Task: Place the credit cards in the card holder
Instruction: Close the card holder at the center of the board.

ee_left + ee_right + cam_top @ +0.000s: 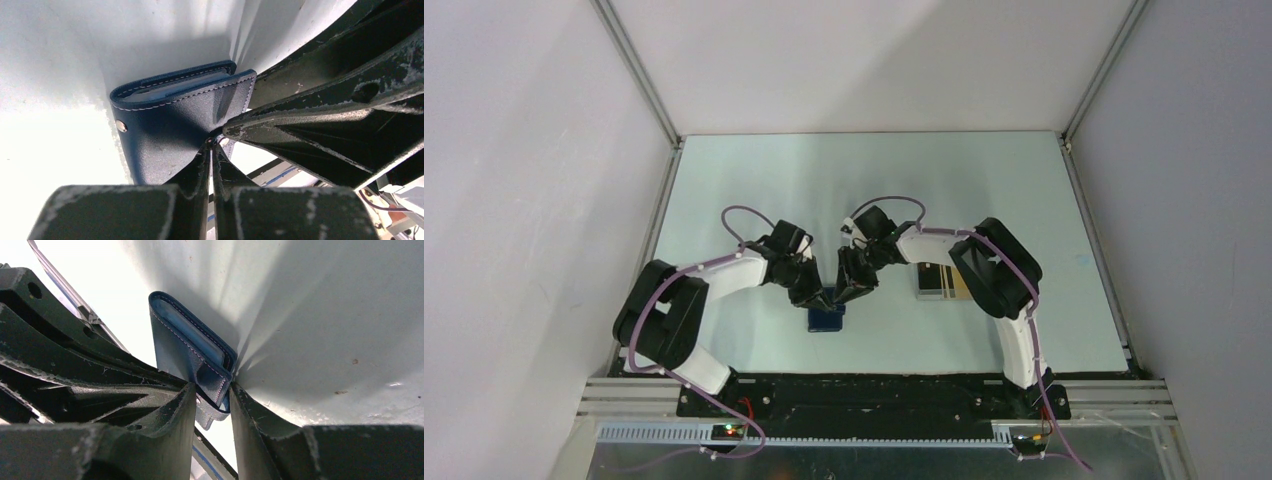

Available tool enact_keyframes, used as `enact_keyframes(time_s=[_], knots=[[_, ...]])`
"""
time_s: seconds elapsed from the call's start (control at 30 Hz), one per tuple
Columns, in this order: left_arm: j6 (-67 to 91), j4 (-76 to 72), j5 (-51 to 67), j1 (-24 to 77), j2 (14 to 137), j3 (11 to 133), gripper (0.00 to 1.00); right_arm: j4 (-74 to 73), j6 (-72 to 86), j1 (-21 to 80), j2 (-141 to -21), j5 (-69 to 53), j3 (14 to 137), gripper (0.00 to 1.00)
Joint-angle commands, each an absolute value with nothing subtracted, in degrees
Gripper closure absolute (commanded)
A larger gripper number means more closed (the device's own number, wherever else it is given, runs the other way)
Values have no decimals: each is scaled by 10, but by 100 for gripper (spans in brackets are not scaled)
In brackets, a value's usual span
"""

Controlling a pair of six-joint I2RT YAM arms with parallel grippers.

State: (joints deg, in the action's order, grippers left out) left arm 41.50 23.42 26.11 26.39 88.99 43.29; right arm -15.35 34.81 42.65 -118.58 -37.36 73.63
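The card holder (pixel 827 319) is a navy-blue folded wallet resting on the table between both grippers. In the left wrist view the card holder (pixel 170 120) shows white stitching and a pale snap (pixel 120 126). My left gripper (pixel 212 145) is shut and empty beside the card holder. The right arm's fingers (pixel 325 125) press in from the right. In the right wrist view my right gripper (pixel 212 390) is shut on the card holder's (pixel 187 345) corner flap. A yellowish card-like rectangle (pixel 934 282) lies by the right arm. No card shows inside the holder.
A grey-based clear case (pixel 956 285) lies partly under the right arm's elbow, next to the yellowish rectangle. White walls enclose the pale table (pixel 864 180) on three sides. The black base rail (pixel 864 392) runs along the near edge.
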Motion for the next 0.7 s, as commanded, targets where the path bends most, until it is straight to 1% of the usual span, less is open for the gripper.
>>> enact_keyframes(time_s=[0.0,0.03,0.1,0.47,0.67], knots=[[412,222,250,268,886,452,96,-185,325,435,-1211,-337,749,64],[413,222,247,268,885,453,99,-187,323,435,-1211,-336,749,64],[414,222,244,268,884,454,100,-189,321,437,-1212,-335,749,64],[414,222,223,268,877,454,100,-194,319,438,-1213,-335,751,66],[412,222,209,267,876,453,100,-195,319,436,-1200,-340,751,64]])
